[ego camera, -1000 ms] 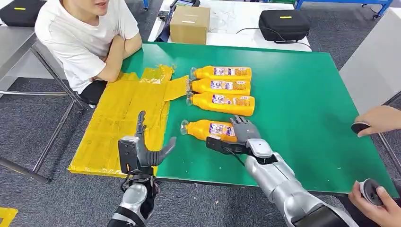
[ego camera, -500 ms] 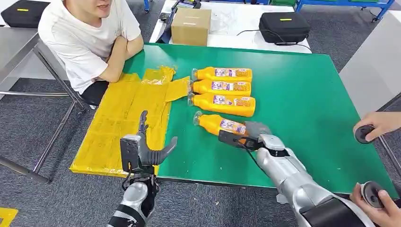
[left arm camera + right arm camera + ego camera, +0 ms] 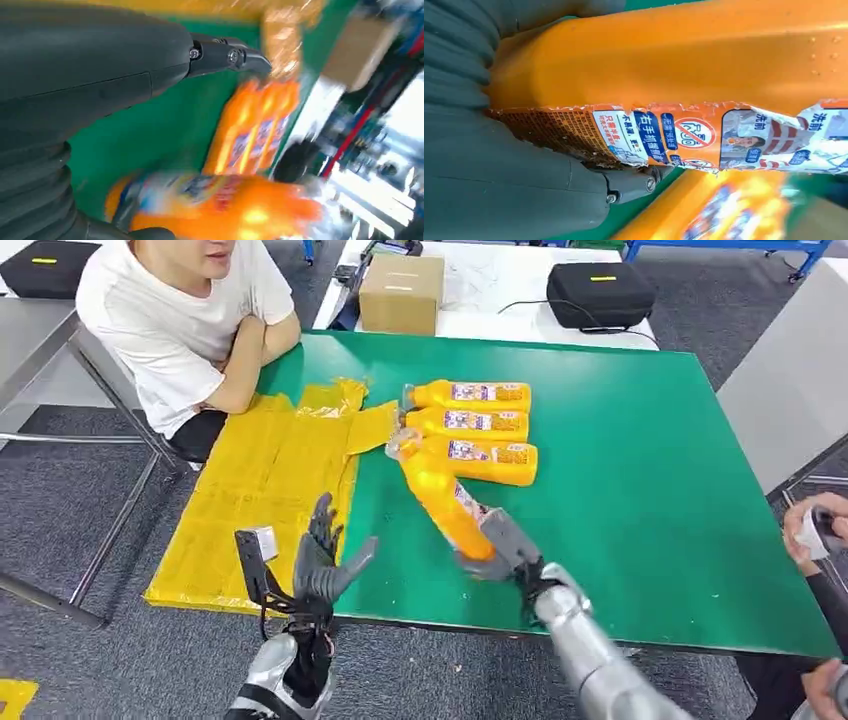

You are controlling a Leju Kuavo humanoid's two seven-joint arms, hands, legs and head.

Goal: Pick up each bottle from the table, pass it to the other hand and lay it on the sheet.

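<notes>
My right hand (image 3: pixel 505 545) grips the base of an orange bottle (image 3: pixel 440 495) and holds it lifted off the green table (image 3: pixel 640 490), tilted with its clear cap up and away. The right wrist view has the same orange bottle (image 3: pixel 684 75) against my palm, label showing. Three more orange bottles (image 3: pixel 470 423) lie side by side on the table behind it. My left hand (image 3: pixel 325 560) hovers open over the table's near edge, beside the yellow sheet (image 3: pixel 265 490); the left wrist view shows the lifted bottle (image 3: pixel 215 205) blurred close to my left hand (image 3: pixel 75 100).
A person in a white shirt (image 3: pixel 175 315) sits at the table's far left corner, arms folded on it. Another person's hands (image 3: pixel 815 535) hold small objects at the right edge. A cardboard box (image 3: pixel 402 290) and a black case (image 3: pixel 600 290) lie on the white table behind.
My right hand has lifted the nearest bottle off the table and swung it upright-tilted toward my left hand. My left hand has turned and shifted slightly right. The person's hands at the right drew back.
</notes>
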